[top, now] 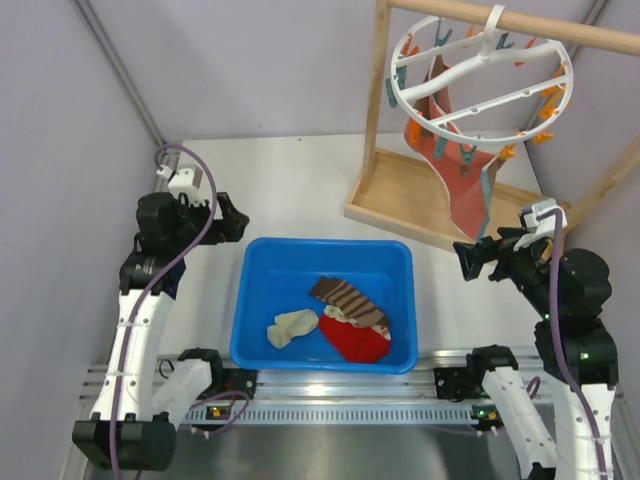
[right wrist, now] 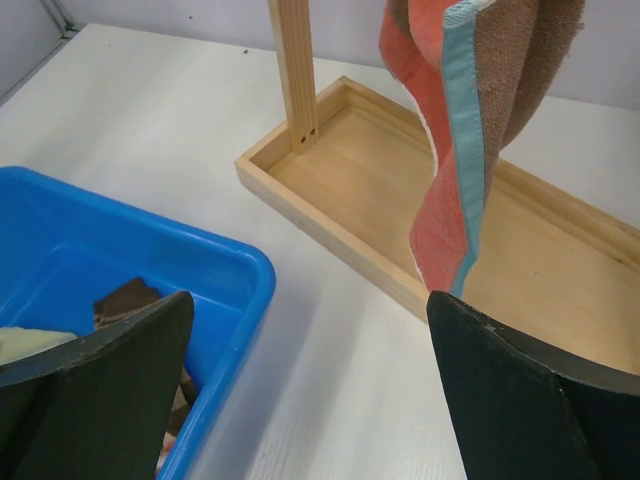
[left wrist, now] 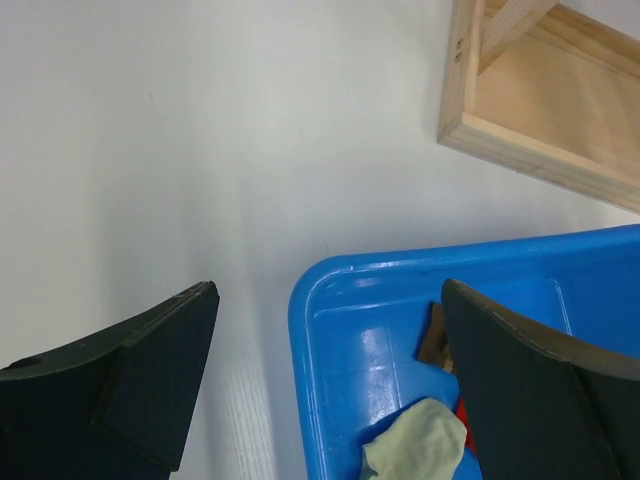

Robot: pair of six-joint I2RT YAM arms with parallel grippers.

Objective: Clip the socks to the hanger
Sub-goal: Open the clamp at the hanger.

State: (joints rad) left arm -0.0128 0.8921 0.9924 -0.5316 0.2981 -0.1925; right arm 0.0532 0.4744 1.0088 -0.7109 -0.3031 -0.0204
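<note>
A cream sock [top: 292,326] lies in the blue bin [top: 260,262], left of a brown striped sock [top: 348,298] and a red sock [top: 358,341]. It also shows in the left wrist view [left wrist: 415,450]. A second cream piece [top: 333,313] peeks out by the striped sock. The white ring hanger [top: 480,85] with orange and teal pegs hangs from the wooden rod at the back right. My left gripper [top: 238,222] is open and empty, left of the bin's far corner. My right gripper [top: 463,262] is open and empty, right of the bin.
A wooden frame with a tray base [top: 400,195] stands at the back right. A salmon-red cloth [top: 465,185] with a teal edge hangs from the hanger, seen in the right wrist view [right wrist: 450,130]. Purple walls close in the left and back.
</note>
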